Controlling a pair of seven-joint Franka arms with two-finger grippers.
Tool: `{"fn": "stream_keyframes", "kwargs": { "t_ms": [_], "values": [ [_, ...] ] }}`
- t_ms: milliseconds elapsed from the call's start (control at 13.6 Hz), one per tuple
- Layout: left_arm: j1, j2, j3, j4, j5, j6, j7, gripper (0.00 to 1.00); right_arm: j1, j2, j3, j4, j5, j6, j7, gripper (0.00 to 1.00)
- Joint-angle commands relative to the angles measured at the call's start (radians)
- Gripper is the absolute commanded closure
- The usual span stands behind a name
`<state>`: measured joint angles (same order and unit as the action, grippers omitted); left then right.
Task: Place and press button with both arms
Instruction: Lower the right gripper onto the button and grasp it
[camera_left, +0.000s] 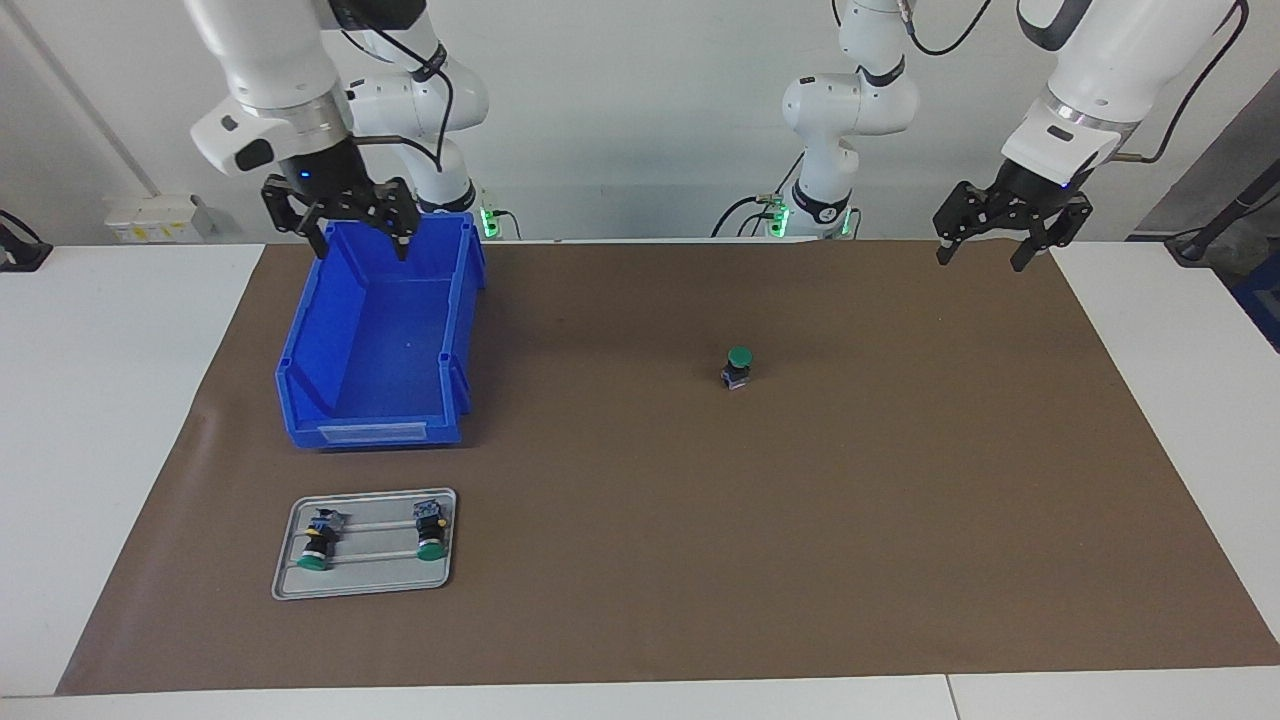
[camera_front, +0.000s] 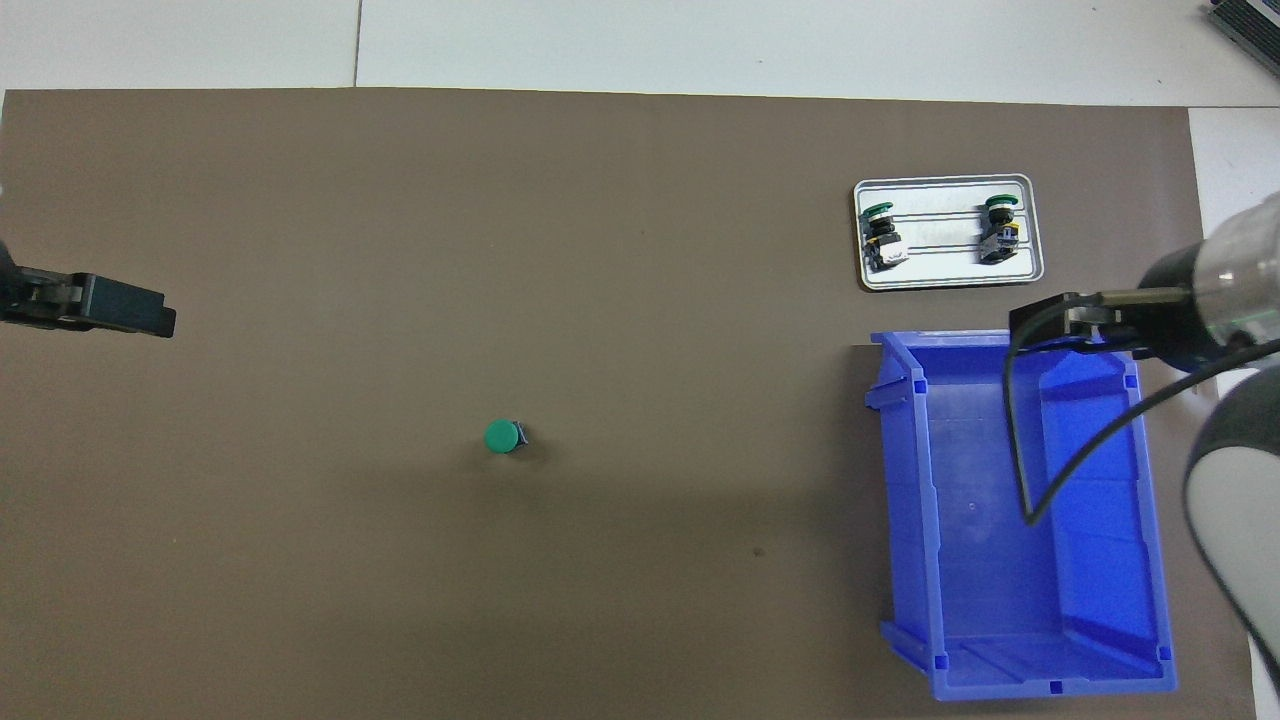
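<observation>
Button (camera_left: 738, 366) upright on mat (camera_left: 900, 520); right pincer (camera_left: 352, 232) over bin (camera_left: 375, 340), fingers spread.

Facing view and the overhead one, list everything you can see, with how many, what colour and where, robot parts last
Button: one, green cap, standing upright on the mat, mid-table, toward the left arm's end.
Spare buttons: two, green caps, black bodies, lying on the tray.
Tray: one, grey metal, farther from the robots than the bin, at the right arm's end.
Bin: one, blue, open-topped, nothing seen inside, at the right arm's end.
Mat: one, brown, covering the white table.
Right gripper: one, black, open, over the bin's end nearest the tray.
Left gripper: one, black, open, raised over the mat at the left arm's end, holding nothing.
</observation>
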<state>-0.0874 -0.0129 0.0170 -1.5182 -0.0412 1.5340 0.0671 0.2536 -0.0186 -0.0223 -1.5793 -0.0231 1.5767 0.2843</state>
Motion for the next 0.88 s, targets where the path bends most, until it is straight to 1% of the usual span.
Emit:
{"fn": "stream_keyframes", "kwargs": {
  "t_ms": [0,73,147,220,294,441,514,661,734,808],
  "values": [
    [0.005,0.042,-0.008,0.089,0.041,-0.057,0.019,0.0,0.102,0.022,0.002,-0.002,0.029,0.055,0.097,0.01],
    [0.005,0.03,-0.008,0.076,0.04,-0.051,0.02,0.0,0.151,0.031,0.002,-0.001,0.032,0.077,0.143,0.01],
    [0.003,0.018,-0.008,0.052,0.04,-0.055,0.019,0.0,0.212,0.066,0.002,0.007,0.032,0.11,0.192,0.01],
    [0.005,-0.004,-0.008,0.011,0.04,-0.042,0.022,0.0,0.269,0.113,0.002,0.018,0.035,0.17,0.238,0.01],
    [0.005,-0.019,-0.008,-0.025,0.04,-0.028,0.023,0.0,0.32,0.177,0.002,0.034,0.046,0.231,0.272,0.01],
    [0.006,-0.03,-0.008,-0.046,0.04,-0.011,0.025,0.0,0.409,0.306,0.004,0.077,0.061,0.394,0.3,0.01],
    [0.006,-0.032,-0.006,-0.048,0.038,-0.017,0.023,0.0,0.436,0.346,0.004,0.077,0.066,0.478,0.303,0.01],
    [0.006,-0.053,-0.006,-0.091,0.037,0.001,0.017,0.0,0.473,0.411,0.005,0.078,0.063,0.555,0.305,0.01],
    [0.006,-0.053,-0.006,-0.092,0.037,0.027,0.022,0.0,0.499,0.428,0.005,0.065,0.06,0.603,0.294,0.01],
    [0.006,-0.053,-0.006,-0.096,0.037,0.032,0.02,0.0,0.522,0.462,0.004,0.065,0.045,0.621,0.289,0.01]
  ]
}}
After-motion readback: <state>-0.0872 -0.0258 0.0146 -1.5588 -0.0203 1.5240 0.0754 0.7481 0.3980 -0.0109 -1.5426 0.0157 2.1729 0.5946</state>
